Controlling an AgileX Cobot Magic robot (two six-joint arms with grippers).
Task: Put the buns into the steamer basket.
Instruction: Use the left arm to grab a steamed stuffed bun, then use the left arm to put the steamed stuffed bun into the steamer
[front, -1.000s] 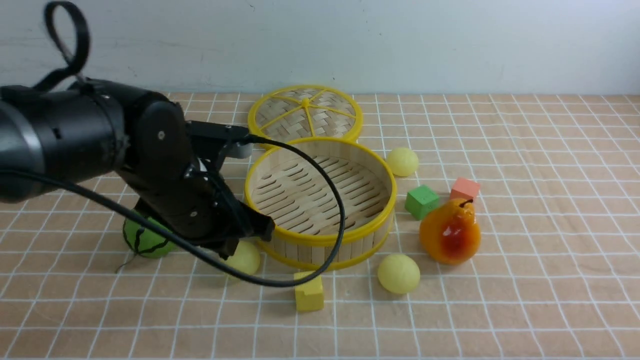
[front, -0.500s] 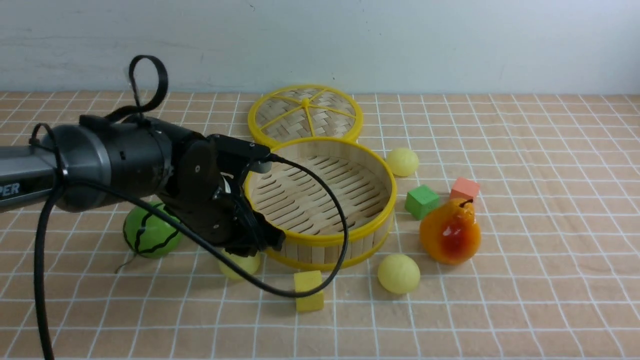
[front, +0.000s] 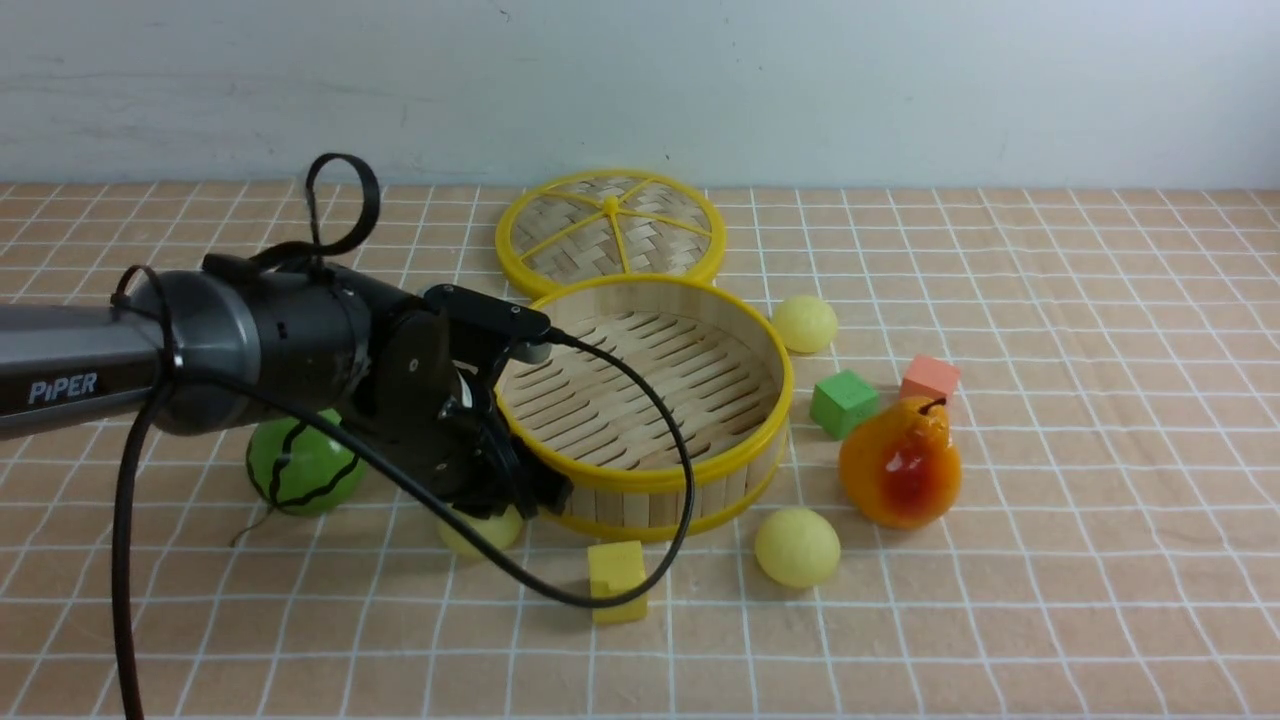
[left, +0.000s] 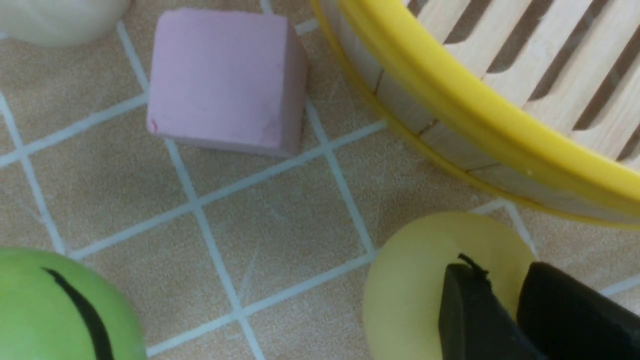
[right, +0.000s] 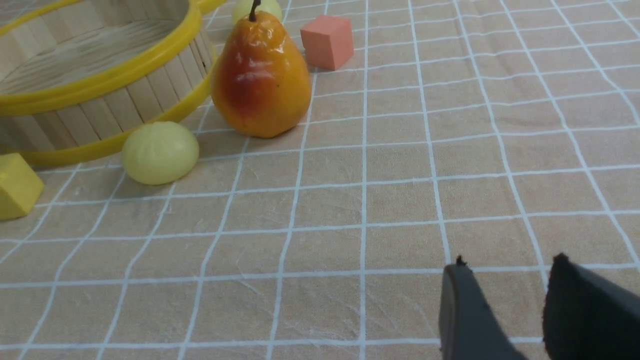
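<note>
The steamer basket stands mid-table with nothing in it. One pale yellow bun lies at its near-left side. My left gripper sits right on top of this bun; in the left wrist view the gripper has its jaws almost together, not around the bun. A second bun lies in front of the basket and a third behind its right side. An off-white bun shows only in the left wrist view. My right gripper hangs slightly open over bare cloth.
The flat woven lid lies behind the basket. A green watermelon ball is left of my left gripper, beside a pink cube. A yellow cube, green cube, salmon cube and pear surround the basket.
My left arm has stretched forward and dropped lower, and its gripper has come down onto the bun at the basket's near-left side. Nothing else has moved.
</note>
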